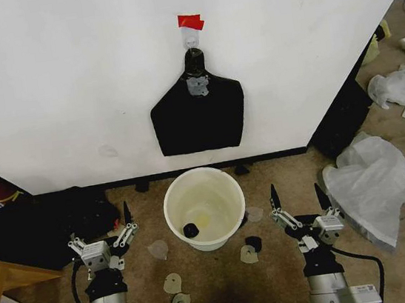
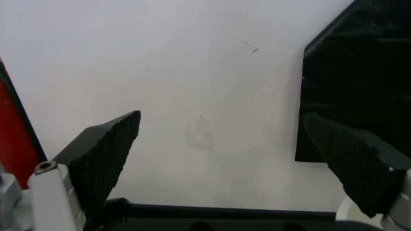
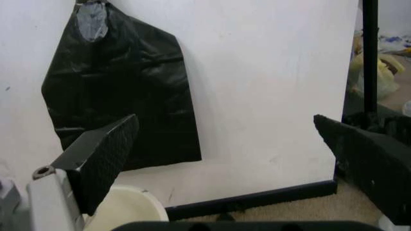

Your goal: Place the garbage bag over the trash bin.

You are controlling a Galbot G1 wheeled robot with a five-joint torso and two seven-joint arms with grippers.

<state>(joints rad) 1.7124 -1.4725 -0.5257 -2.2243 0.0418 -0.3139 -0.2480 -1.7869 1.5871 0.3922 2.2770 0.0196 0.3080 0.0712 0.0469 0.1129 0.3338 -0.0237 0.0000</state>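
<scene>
**Nothing bagged yet: bin bare, bag on the wall**

Head view: the trash bin stands on the brown carpet against the white wall, unlined, with a small dark object at its bottom. The black garbage bag hangs flat from a hook directly above the bin, under a red tape strip. The left gripper and right gripper flank the bin, fingers spread, holding nothing. Paper scraps lie in front of the bin; crumpled white plastic lies right of it.

Left wrist view: wide-apart fingers frame bare wall beside the bag's edge.

Right wrist view: parted fingers face the bag, with the bin rim below. By my judgement, every step remains.
</scene>
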